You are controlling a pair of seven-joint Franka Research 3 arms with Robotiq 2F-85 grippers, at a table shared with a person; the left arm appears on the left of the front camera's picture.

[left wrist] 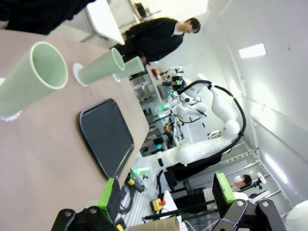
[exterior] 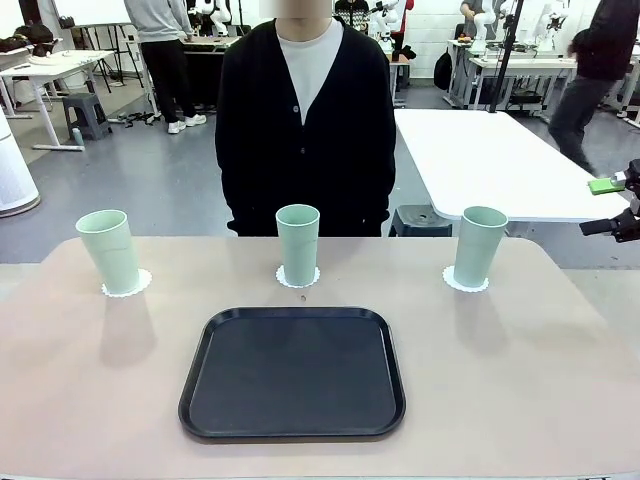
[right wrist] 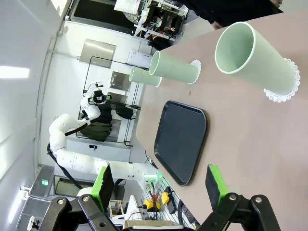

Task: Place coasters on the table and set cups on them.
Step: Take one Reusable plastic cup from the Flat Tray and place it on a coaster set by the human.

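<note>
Across the tabletop [exterior: 90, 400], three cups [exterior: 297, 243] are standing on coasters [exterior: 126, 285] at ten, twelve and two o'clock of the tray [exterior: 292, 372], both hands [left wrist: 166, 197] [right wrist: 159, 185] are hanging apart and empty, and any stray sweep risks toppling these tall tumblers.

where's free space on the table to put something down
Bare table lies left and right of the black tray, and between the left cup and middle cup, and between the middle and right cup. The tray itself is empty. Tightest: the strip between the middle cup's coaster and the tray.
</note>
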